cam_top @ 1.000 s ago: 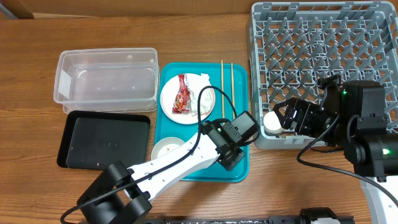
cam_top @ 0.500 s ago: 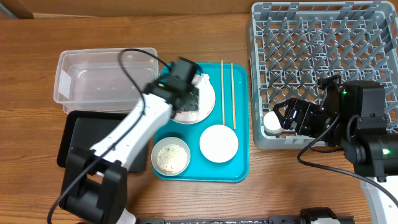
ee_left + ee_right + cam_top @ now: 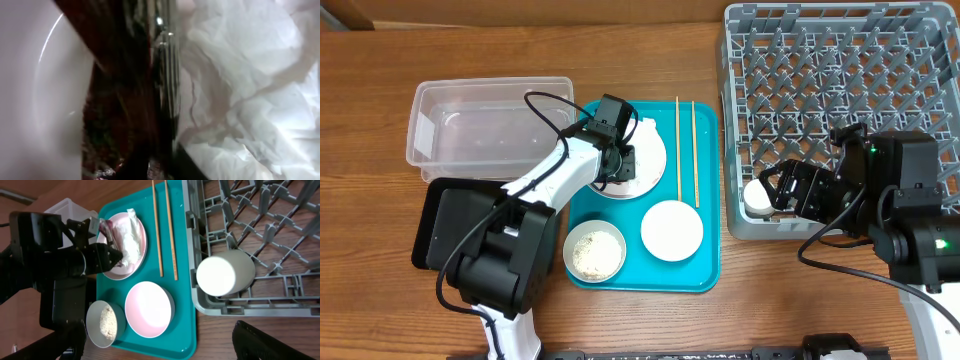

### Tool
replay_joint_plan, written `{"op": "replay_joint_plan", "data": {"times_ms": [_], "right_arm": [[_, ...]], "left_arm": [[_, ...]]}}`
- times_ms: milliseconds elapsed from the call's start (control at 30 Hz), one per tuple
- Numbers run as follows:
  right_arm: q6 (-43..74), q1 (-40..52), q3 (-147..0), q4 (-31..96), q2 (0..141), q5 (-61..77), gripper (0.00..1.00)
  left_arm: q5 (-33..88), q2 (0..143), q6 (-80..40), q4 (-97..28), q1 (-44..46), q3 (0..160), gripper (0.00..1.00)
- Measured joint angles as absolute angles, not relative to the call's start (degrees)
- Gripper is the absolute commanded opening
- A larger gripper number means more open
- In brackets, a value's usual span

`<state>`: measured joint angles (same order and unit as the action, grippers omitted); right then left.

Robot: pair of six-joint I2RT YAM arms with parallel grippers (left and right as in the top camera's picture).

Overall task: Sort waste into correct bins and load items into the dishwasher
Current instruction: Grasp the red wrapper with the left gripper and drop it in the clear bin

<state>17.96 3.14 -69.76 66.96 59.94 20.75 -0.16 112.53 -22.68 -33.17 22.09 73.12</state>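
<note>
My left gripper (image 3: 618,162) is down on the white-pink plate (image 3: 652,150) on the teal tray, shut on the red snack wrapper (image 3: 115,100). The white paper (image 3: 240,85) lies crumpled beside it on the plate. The pale pink bowl (image 3: 672,231) and the pale grey bowl holding rice (image 3: 594,250) stand at the tray's front. Two chopsticks (image 3: 686,150) lie right of the plate. The white cup (image 3: 757,197) lies in the near left corner of the grey dish rack (image 3: 840,60). My right gripper (image 3: 788,190) is open well above the cup, not holding it.
The clear tub (image 3: 490,135) stands left of the teal tray (image 3: 705,270), and the black tray (image 3: 460,225) lies in front of the tub. My left arm crosses the tub's near right corner. Bare wooden table shows in front of the rack.
My left arm swung from the tray's front over to the plate and came down onto the wrapper. The right arm and the cup have not moved.
</note>
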Motion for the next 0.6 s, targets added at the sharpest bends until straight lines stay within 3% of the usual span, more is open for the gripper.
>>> {"op": "replay_joint_plan", "data": {"times_ms": [267, 600], "right_arm": [[17.93, 3.14, -69.76, 67.0, 59.94, 20.1, 0.97], [17.93, 3.14, -69.76, 66.92, 59.94, 19.9, 0.98]], "left_arm": [[0.14, 107.57, -23.49, -44.29, 22.02, 77.91, 0.04], [-13.8, 96.49, -23.99, -48.03, 16.34, 83.74, 0.05]]}}
